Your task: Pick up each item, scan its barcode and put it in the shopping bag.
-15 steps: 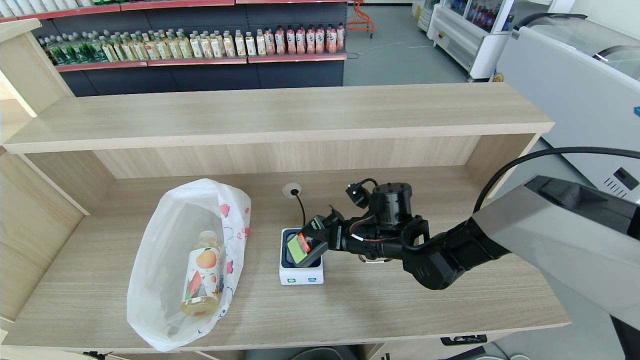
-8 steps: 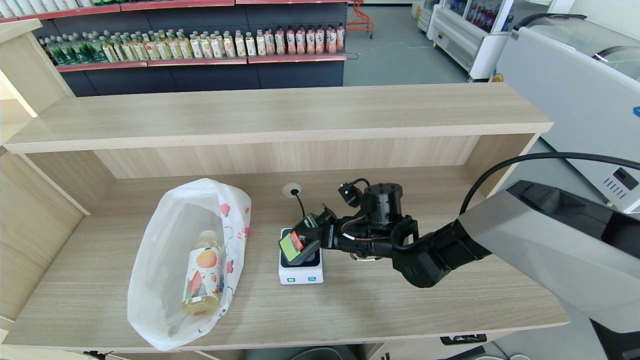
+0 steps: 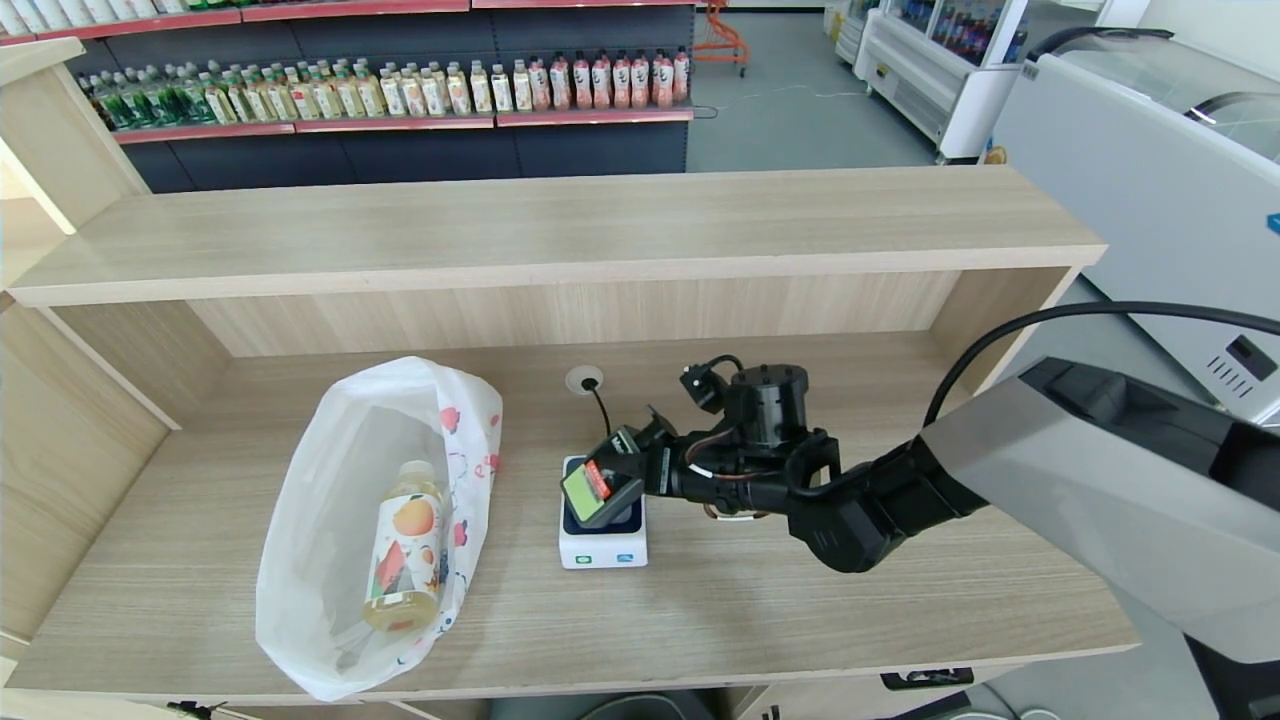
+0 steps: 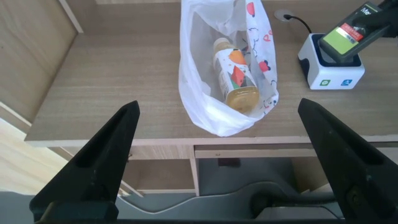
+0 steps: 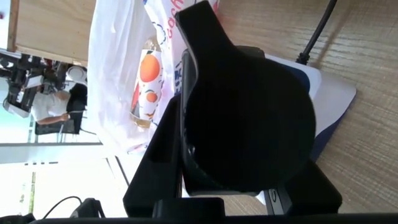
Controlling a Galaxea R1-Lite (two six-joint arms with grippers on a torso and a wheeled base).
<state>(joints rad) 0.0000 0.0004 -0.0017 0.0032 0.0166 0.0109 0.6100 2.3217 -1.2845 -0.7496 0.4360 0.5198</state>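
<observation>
Small dark box-shaped pump bottle with a green and red label [image 3: 588, 492] is clamped in the right gripper [image 3: 615, 478], whose fingers are closed on its sides. It is held tilted, label face up, directly over the dark blue top of the white box-shaped barcode scanner [image 3: 603, 548]. Whether it touches the scanner cannot be determined. In the right wrist view the pump bottle's dark round top covers most of the scanner [image 5: 336, 93].

The scanner stands on the light wood counter [image 3: 800, 600]. A black cable runs from its far side to a round grey port [image 3: 584, 379] in the counter surface.

To the scanner's left, apart from it, a white translucent plastic shopping bag with red prints [image 3: 300, 560] lies on the counter. A clear bottle of pale yellow drink with an orange fruit label [image 3: 405, 550] lies inside the bag, cap toward the far side.

The left gripper [image 4: 219, 109] hangs off the near edge of the counter, on the bag's side, with its two dark fingers [image 4: 93, 168] spread wide and nothing between them.
</observation>
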